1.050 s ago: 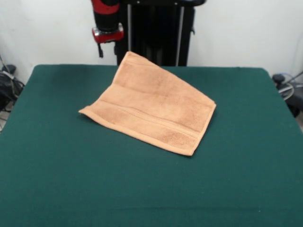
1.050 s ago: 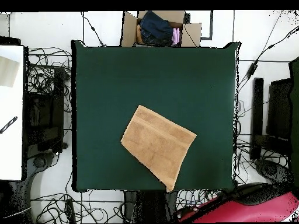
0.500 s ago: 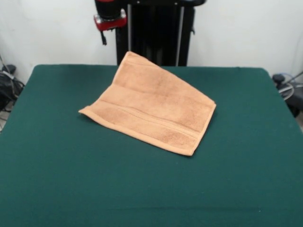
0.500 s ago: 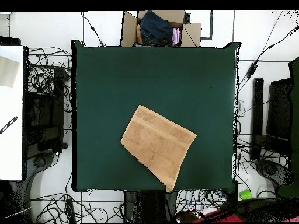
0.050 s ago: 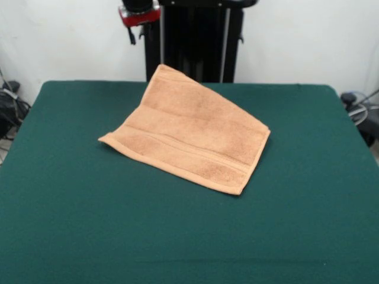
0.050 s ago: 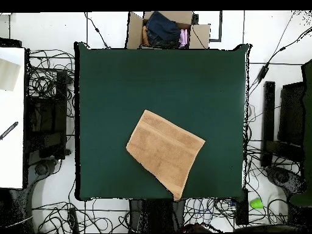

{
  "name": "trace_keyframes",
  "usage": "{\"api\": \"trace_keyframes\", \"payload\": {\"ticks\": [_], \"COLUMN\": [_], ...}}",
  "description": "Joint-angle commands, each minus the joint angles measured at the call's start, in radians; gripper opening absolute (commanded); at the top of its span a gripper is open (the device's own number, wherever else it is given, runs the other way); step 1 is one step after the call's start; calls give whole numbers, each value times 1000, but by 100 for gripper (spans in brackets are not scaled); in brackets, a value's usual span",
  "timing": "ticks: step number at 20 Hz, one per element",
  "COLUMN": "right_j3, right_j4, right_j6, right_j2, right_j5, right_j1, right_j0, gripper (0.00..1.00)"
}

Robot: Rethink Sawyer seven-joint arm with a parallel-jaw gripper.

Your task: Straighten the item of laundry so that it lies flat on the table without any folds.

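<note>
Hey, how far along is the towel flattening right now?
Mostly done, it seems: the towel lies spread on the table with one corner folded under. Nothing is in hand; the gripper sits high at the table's far edge. Left: that fold; also, another corner reaches the table edge, perhaps overhanging.

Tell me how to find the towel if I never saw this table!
Look at the big dark green felt table. On it, reaching the robot-side edge, lies a flat orange-tan terry towel, turned crooked. It is the only thing on the green top.
</note>
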Motion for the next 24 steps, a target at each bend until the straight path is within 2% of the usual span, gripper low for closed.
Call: {"api": "trace_keyframes", "payload": {"ticks": [1, 4, 10, 24], "right_j3": [69, 67, -12, -104], "right_j4": [-36, -39, 42, 84], "right_j6": [128, 142, 173, 190], "right_j2": [51, 54, 137, 200], "right_j5": [135, 112, 131, 156], "right_j1": [-116, -101, -34, 53], "right_j0": [-50, -46, 60, 110], "gripper": [100, 100, 100, 100]}}
